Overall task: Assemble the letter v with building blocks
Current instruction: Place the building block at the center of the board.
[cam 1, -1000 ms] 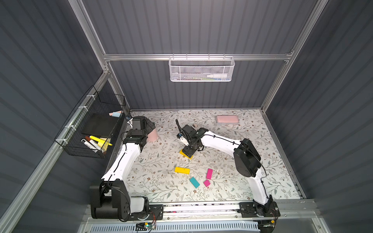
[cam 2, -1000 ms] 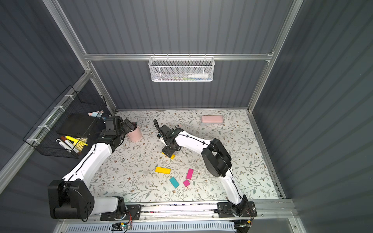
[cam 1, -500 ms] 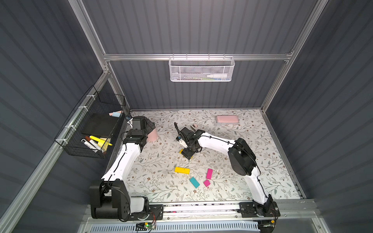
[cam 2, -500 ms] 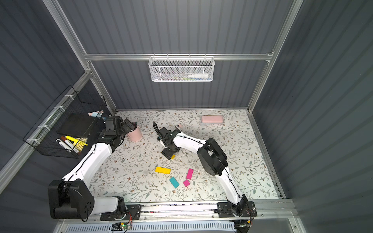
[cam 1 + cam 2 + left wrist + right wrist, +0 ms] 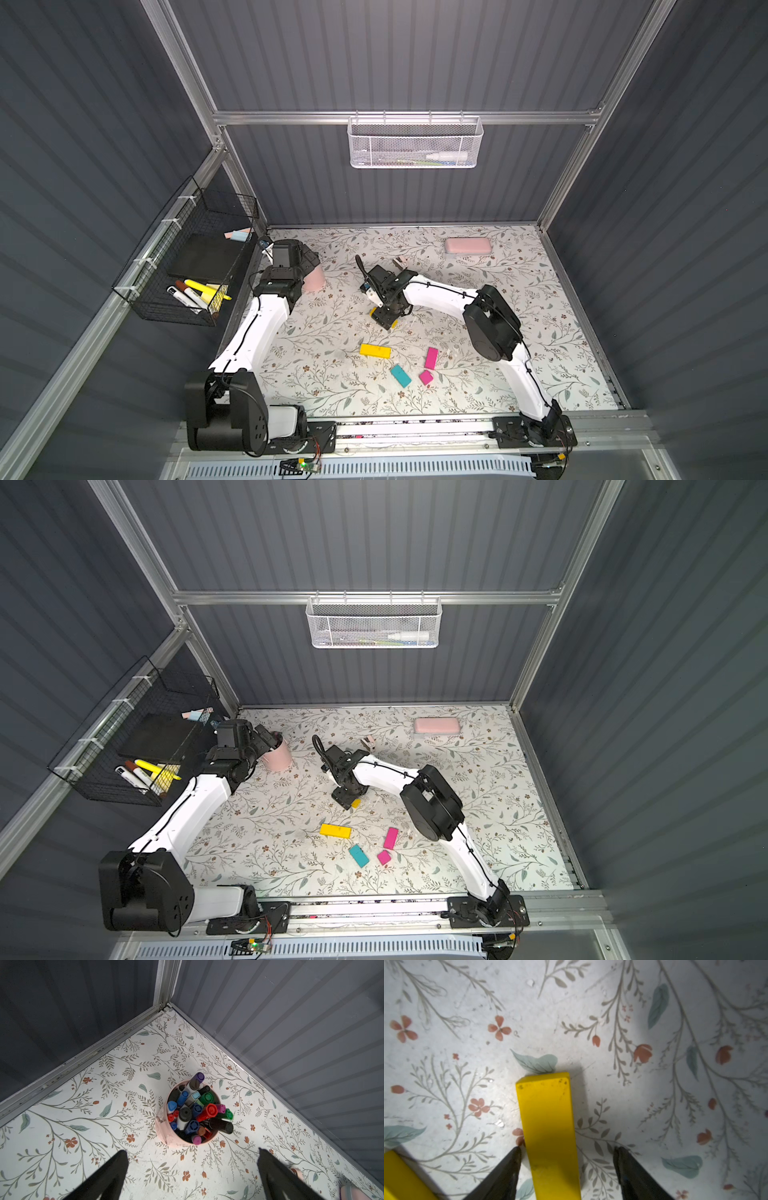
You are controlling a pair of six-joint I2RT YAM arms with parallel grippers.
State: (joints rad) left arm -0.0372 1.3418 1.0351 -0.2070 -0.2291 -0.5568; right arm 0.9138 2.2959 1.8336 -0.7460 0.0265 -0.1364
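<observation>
Right gripper [image 5: 567, 1148] straddles a yellow brick [image 5: 548, 1126]
Nearest, teal brick [image 5: 401, 375], short magenta brick [image 5: 426, 377], long magenta brick [image 5: 431, 358] and spare yellow brick [image 5: 375, 350] lie apart; behind, right fingers [image 5: 504, 1174] stand apart flanking theirs, unclamped; farthest, left gripper [image 5: 192, 1151] gapes over pen cup [image 5: 166, 1136].

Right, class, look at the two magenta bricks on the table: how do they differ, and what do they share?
The long magenta brick is clearly longer than the short magenta brick. The long magenta brick lies farther from the base rail; the short magenta brick lies nearer it, beside the teal brick. Both are magenta, rectangular and lie flat on the floral table.
</observation>
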